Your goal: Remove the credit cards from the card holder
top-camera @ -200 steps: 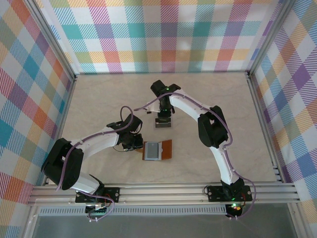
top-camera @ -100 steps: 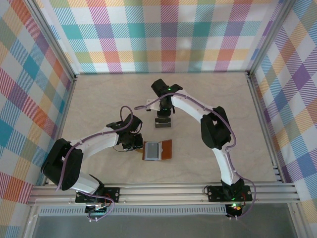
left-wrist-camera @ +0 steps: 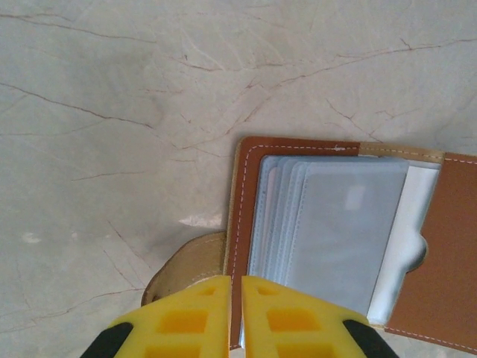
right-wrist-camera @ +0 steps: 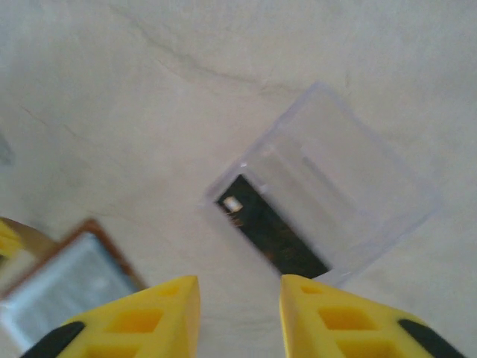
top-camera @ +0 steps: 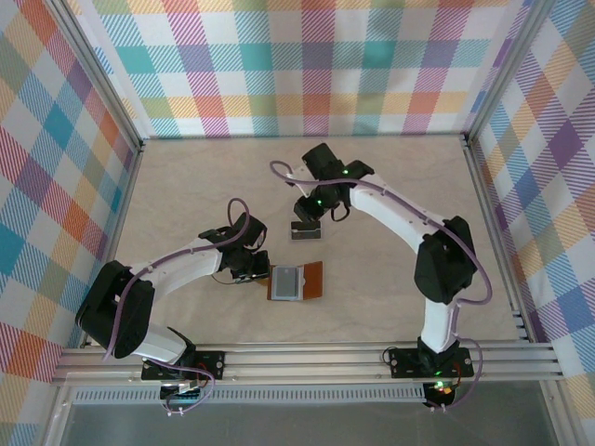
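Observation:
The card holder (top-camera: 297,282) lies open on the table, brown leather with grey-blue sleeves (left-wrist-camera: 335,224) and a side tab (left-wrist-camera: 186,262). My left gripper (left-wrist-camera: 236,283) is shut on the holder's stitched left edge, and it reaches in from the left (top-camera: 264,272). A clear plastic box stands on the table behind the holder, with a dark blackish-green card (right-wrist-camera: 272,233) inside it along one side. My right gripper (right-wrist-camera: 238,313) hangs open just above it (top-camera: 311,214), with nothing between its fingers. A white strip (left-wrist-camera: 408,224) shows in the holder's right pocket.
The table top is pale marbled stone (top-camera: 186,186) with checked walls on three sides. An aluminium rail (top-camera: 307,358) runs along the near edge by the arm bases. The holder's corner (right-wrist-camera: 67,280) shows at the lower left of the right wrist view.
The right arm's elbow has swung out to the right and its wrist has turned, with the gripper still over the box. The left arm and the holder have not moved.

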